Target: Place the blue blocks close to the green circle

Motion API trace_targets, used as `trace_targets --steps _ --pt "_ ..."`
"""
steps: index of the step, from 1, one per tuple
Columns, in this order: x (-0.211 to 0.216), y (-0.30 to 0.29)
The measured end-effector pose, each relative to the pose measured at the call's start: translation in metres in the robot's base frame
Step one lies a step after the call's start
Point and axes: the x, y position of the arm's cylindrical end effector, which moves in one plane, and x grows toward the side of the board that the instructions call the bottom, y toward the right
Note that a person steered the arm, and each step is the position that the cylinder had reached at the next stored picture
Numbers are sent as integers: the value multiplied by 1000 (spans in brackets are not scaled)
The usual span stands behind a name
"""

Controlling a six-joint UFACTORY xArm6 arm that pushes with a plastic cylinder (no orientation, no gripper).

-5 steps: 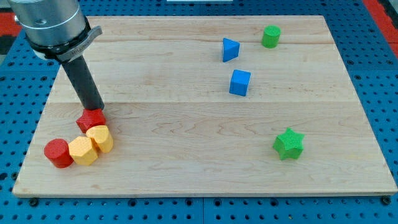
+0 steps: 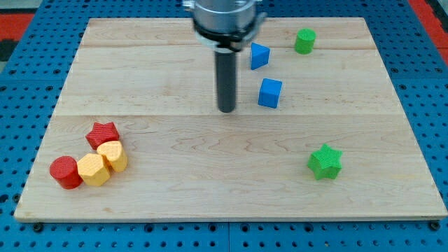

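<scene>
The rod's tip [image 2: 226, 110], no pincer fitted, stood just left of the blue cube [image 2: 269, 93], seemingly lined up to nudge it toward the green circle [image 2: 304, 41]; a blue triangular block [image 2: 259, 55] waited nearer.

the desk [image 2: 210, 175] is pale wood in glued planks, with visible grain and a smooth, matt finish. under it lies a blue perforated panel [image 2: 427, 70], slightly shiny. my rod is dark and matt down to my tip [image 2: 226, 110]; the collar [image 2: 222, 17] above it looks like brushed grey metal with a dull sheen. the blue cube [image 2: 269, 93], the green circle [image 2: 304, 41] and the red star [image 2: 103, 133] look like matt plastic with smooth surfaces.
</scene>
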Motion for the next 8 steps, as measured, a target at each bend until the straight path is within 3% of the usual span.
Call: trace_targets --steps 3,5,6,7,8 --pt "-54 94" --pt "-97 122" --pt "-30 117" --pt "-22 52" --pt "-49 -13"
